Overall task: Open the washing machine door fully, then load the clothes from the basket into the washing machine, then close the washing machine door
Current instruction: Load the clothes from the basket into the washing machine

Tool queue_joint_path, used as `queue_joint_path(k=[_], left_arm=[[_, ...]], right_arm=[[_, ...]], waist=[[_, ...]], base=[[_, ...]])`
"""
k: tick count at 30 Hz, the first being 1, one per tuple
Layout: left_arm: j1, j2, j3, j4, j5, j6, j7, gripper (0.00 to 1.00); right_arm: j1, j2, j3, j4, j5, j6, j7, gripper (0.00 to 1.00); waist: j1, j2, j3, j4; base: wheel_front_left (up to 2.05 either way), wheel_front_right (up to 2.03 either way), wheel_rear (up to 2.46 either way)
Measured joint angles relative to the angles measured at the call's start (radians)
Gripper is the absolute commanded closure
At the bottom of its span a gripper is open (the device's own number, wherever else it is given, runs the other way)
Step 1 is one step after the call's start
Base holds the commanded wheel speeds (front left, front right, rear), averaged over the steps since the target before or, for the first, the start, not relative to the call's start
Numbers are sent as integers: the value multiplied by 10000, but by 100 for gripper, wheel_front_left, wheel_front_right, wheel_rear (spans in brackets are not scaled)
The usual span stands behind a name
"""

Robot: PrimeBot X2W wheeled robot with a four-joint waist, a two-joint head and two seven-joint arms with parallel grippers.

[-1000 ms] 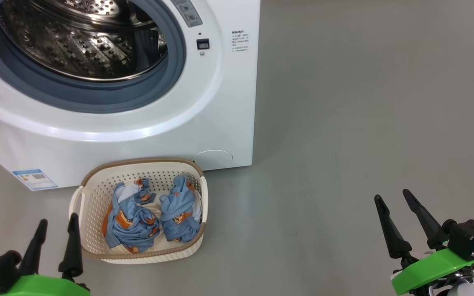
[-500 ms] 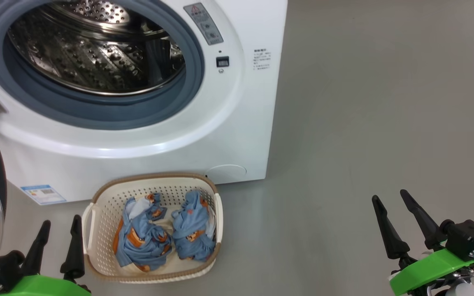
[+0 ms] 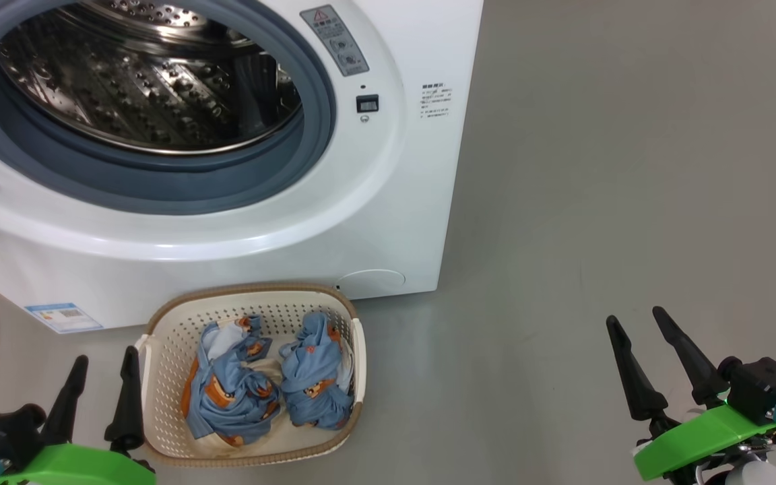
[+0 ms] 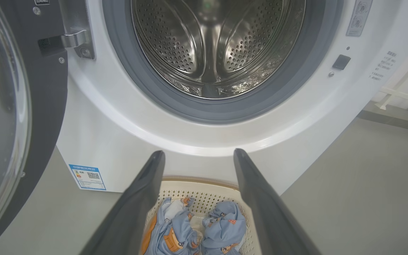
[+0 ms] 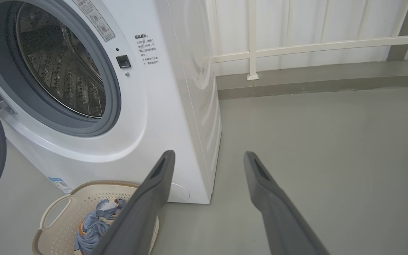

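Over the last second the whole head view has slid, so the big white boxy front-loading washing machine (image 3: 260,263) now sits lower and further right in it. That is the whole robot moving and turning; the things themselves lie as before. The left fingers (image 3: 126,397) and right fingers (image 3: 629,367) have stayed spread wide, grasping nothing.

The large round door of glossy black rim and clear glass (image 4: 48,106) stands swung out to the left of the left fingers. Opening looks done, and loading is next.

The two light blue printed clothes bundles (image 3: 267,391) lie in the cream perforated plastic basket (image 3: 246,288), just right of the left fingers and well apart from the right ones. It stands on the bare grey floor (image 3: 597,168). A white railing (image 5: 296,46) runs beyond the right fingers.
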Motion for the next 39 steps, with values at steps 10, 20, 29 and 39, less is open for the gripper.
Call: queue_joint_path(k=[10,20,29,39], left_arm=[[-338,-136,-479,976,13,0,2,0],[-2169,-226,-1645,3434,-46,0,2,0],[-4345,-123,-3166,6123,-667,0,2,0],[-6807,-52,-4474,8059,-1342,-8,368,0]], right_arm=[[-227,75,13,-81,-13,0,0,0],[-938,313,88,-219,-180,0,0,0],[-1592,360,307,-330,-261,0,0,0],[-2575,393,322,-663,-353,0,-2,0]], waist=[[0,0,522,27],[0,0,1631,64],[0,0,2809,-15],[0,0,4299,-141]], base=[[0,0,0],[0,0,0],[0,0,0],[0,0,0]])
